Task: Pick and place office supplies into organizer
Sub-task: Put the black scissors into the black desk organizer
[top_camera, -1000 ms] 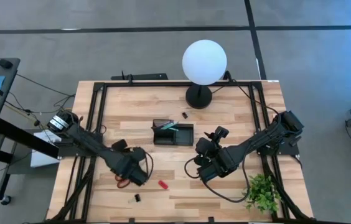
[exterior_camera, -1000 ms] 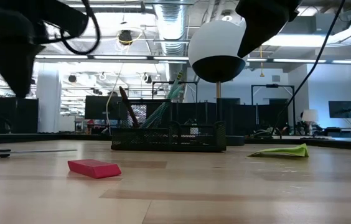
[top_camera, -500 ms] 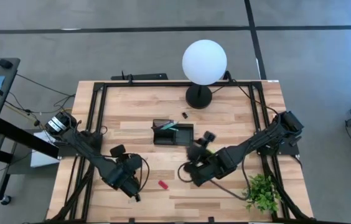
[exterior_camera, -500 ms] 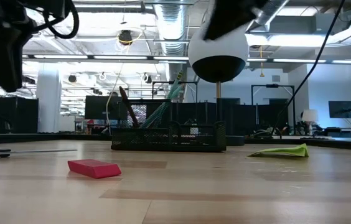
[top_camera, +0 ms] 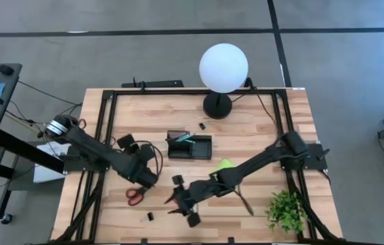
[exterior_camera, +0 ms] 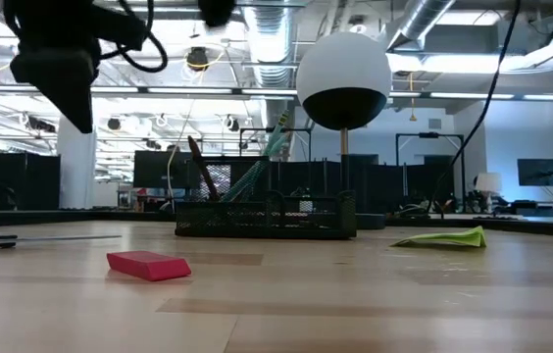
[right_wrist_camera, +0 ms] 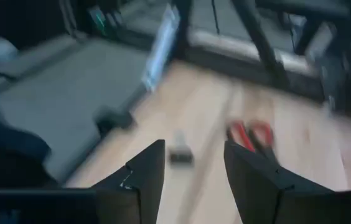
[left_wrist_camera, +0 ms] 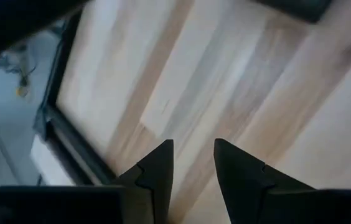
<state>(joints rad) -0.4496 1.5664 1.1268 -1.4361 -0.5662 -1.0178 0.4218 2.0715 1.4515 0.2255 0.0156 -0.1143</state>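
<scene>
The black organizer (top_camera: 190,145) stands mid-table with pens leaning in it (exterior_camera: 262,157). Red-handled scissors (top_camera: 135,196) lie flat near the near-left, and a black clip (top_camera: 150,216) lies just nearer. The red piece (exterior_camera: 149,265) lies flat on the wood; in the high view my right gripper hides it. The lime sticky-note pad (top_camera: 224,165) lies right of centre. My right gripper (top_camera: 182,201) hovers open above the near middle, its wrist view looking toward the scissors (right_wrist_camera: 253,135) and clip (right_wrist_camera: 180,152). My left gripper (top_camera: 144,173) hovers open over bare wood (left_wrist_camera: 194,93), beyond the scissors.
A white globe lamp (top_camera: 223,67) stands on its round black base at the far edge, with a second black clip (top_camera: 202,126) near it. A small green plant (top_camera: 287,209) sits at the near-right corner. A thin dark cable hangs beside the right arm.
My right arm has swept from right of centre toward the near-left, over the red piece, uncovering the sticky-note pad. My left gripper dipped toward the near edge, then drew back toward the far side, leaving the scissors in plain sight. No object has moved.
</scene>
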